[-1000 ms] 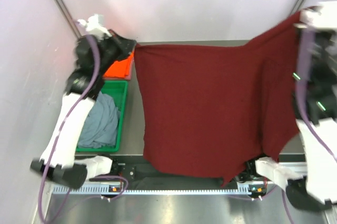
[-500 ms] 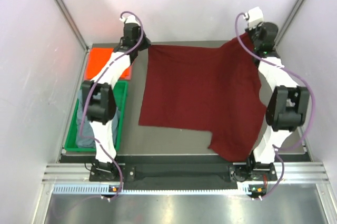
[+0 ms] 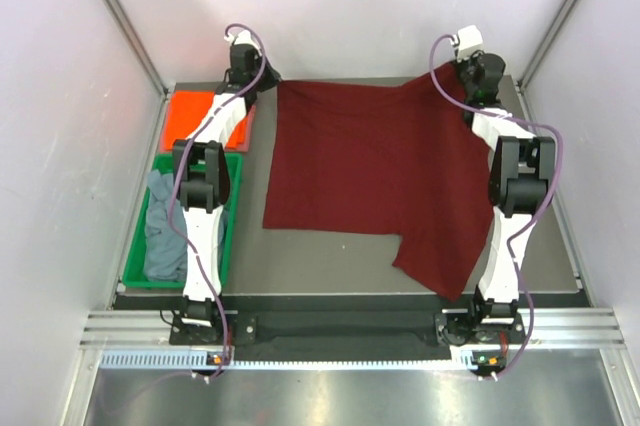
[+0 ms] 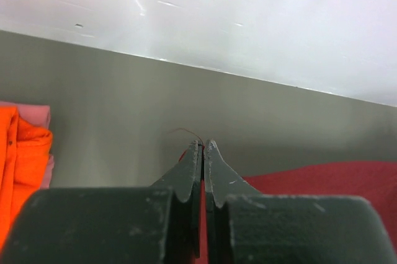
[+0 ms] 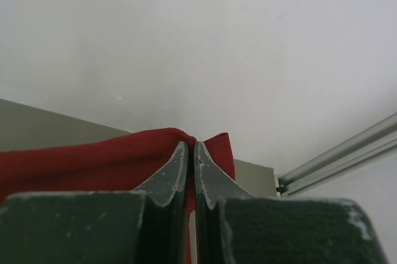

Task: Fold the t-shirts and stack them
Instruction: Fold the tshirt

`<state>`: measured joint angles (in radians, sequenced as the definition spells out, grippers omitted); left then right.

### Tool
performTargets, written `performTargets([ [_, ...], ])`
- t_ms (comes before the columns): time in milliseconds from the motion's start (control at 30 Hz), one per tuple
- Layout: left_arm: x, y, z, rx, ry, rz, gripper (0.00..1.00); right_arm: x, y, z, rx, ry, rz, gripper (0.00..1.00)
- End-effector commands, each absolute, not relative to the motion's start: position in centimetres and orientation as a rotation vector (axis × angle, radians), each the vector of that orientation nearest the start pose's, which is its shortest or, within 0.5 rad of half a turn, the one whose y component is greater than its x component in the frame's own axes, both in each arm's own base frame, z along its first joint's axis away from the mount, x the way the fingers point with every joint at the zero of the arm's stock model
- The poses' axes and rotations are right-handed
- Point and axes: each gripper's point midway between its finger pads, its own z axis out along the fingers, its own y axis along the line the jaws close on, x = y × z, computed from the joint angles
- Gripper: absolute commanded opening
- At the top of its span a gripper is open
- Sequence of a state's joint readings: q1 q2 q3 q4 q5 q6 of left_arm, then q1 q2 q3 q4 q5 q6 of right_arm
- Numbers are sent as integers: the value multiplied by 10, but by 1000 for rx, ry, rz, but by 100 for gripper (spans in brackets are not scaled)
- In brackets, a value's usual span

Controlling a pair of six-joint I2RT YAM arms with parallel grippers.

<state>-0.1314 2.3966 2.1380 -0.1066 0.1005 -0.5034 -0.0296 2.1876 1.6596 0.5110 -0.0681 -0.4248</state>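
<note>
Grey table (image 3: 330, 256) — maroon t-shirt (image 3: 370, 166) spread crosswise.

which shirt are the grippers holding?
The maroon t-shirt, spread out in the middle: left gripper and right gripper each shut on a far corner. The orange t-shirt lies free at far left; the grey-blue t-shirt sits in the green tray.

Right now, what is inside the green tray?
A crumpled grey-blue t-shirt lies in the green tray. The left arm crosses above the tray's right part, and the cloth hides the tray floor, so anything beneath cannot be seen.
</note>
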Motion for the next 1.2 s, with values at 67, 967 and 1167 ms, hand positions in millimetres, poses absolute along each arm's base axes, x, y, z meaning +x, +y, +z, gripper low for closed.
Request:
performTargets([
  [67, 681, -134, 216, -199, 1819, -613, 0, 654, -45, 289, -204, 1420, -353, 0],
  [967, 592, -129, 156, -112, 2163, -565, 0, 509, -58, 185, 68, 2039, -273, 0],
  [1167, 564, -127, 134, -154, 2281, -562, 0, 475, -55, 158, 92, 2154, -256, 0],
])
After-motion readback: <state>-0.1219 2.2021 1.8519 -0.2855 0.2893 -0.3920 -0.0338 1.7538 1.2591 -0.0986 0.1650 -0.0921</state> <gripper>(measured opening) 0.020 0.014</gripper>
